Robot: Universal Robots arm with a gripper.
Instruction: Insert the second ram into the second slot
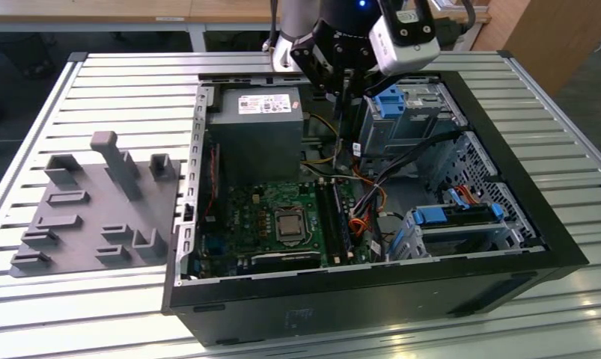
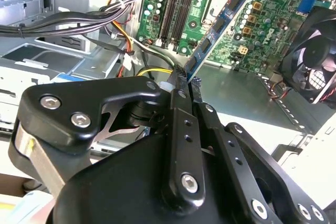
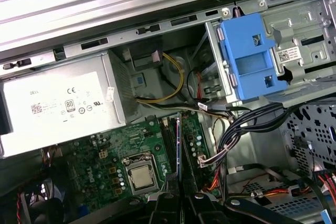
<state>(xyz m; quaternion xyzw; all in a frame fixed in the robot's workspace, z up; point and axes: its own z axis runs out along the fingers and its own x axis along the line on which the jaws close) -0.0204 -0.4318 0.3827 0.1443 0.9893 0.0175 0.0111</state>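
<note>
Shut flat on one short end of the second ram [image 2: 224, 23]: end effector [image 2: 188, 80], one finger on each face, bare length of the board sticking out ahead toward the motherboard [image 2: 252, 40]. Carried in the air over the open case [image 1: 380, 299], apart from the memory slots [image 3: 169, 145], touching nothing but the fingers. Edge-on and roughly in line with the slots in the first wrist view.

Judgement on the step in hand:
- Bring the long contact edge parallel with the second slot and square to the motherboard before any push.
- Match the notch to the slot key; too small to tell from here.
- Check the end latches; also too small to tell.
- State of the first slot: cannot tell.
- Press evenly along the length, not from the gripped end alone.

In the way, nearest first:
- Yellow wires [image 2: 155, 70] close by the fingertips in the second wrist view.
- Black cable bundle [image 3: 239, 124] looping just beside the slots; likely snag for the fingers.
- CPU socket [image 3: 139, 177] near on the slots' other flank, top exposed.
- Farther off, power supply [image 3: 58, 103] and blue drive bracket [image 3: 247, 59] walling in the approach.
- Case fan [image 2: 315, 61] at the board's edge.
- Outside the case, grey fixture tray [image 1: 90, 209] on the slatted worktop [image 1: 111, 75], well apart.
</note>
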